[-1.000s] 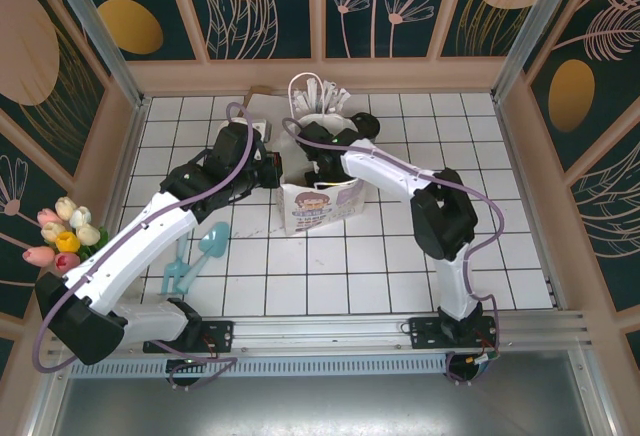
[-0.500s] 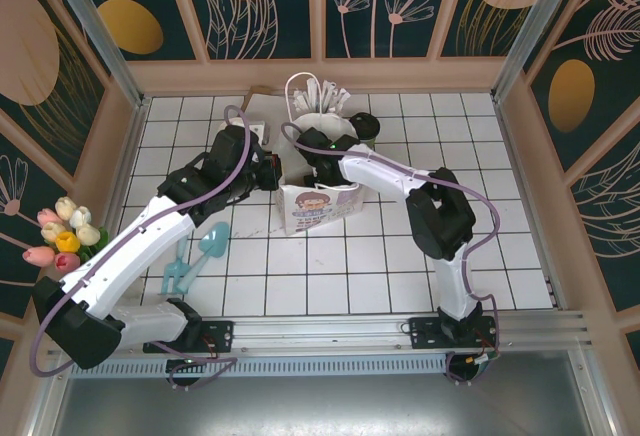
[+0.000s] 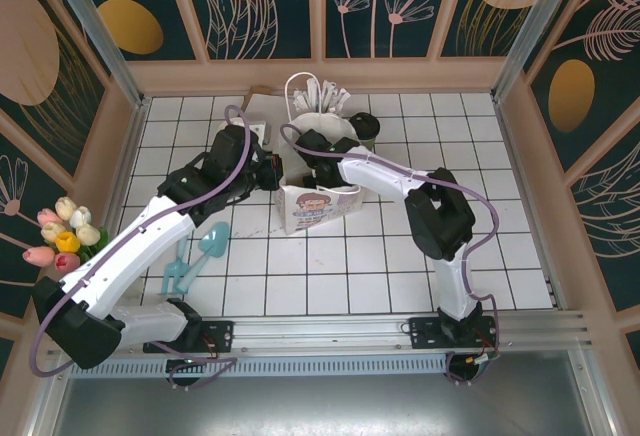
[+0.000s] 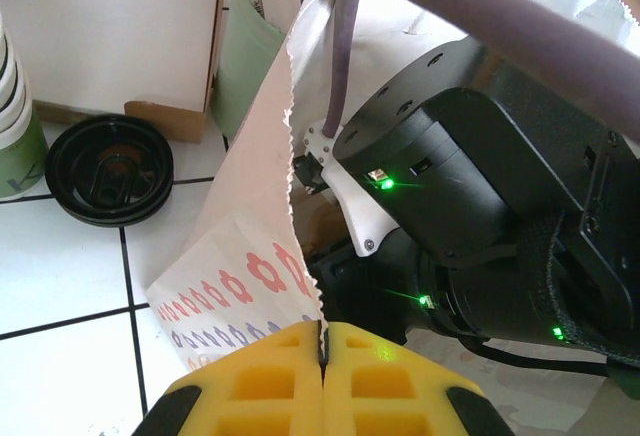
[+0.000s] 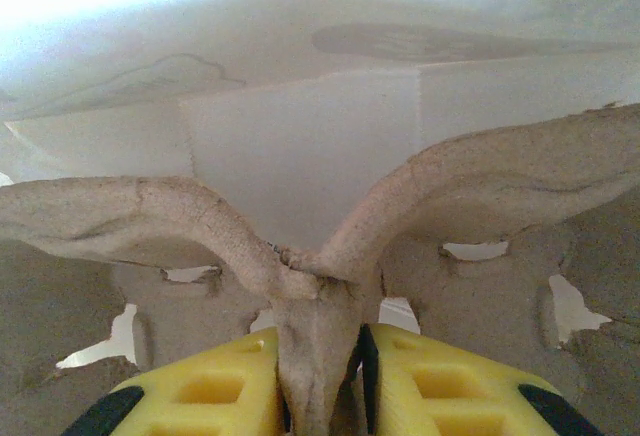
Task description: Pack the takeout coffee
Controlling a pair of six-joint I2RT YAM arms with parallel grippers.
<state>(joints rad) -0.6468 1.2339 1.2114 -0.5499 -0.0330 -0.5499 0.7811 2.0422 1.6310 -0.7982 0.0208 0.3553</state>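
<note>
The left end effector (image 4: 322, 356) is pinched shut on the edge of the white paper bag (image 4: 250, 256). The right end effector (image 5: 320, 381) is inside the bag, clamped on a brown cardboard cup tray (image 5: 300, 286). The dark green paper cup with the round black plastic lid (image 4: 110, 168) sits outside the bag on the white tiled worktop (image 4: 60, 296). I think it still has to go in.

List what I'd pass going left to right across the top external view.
tulips → blue spoon → bag → black-lidded cup
</note>
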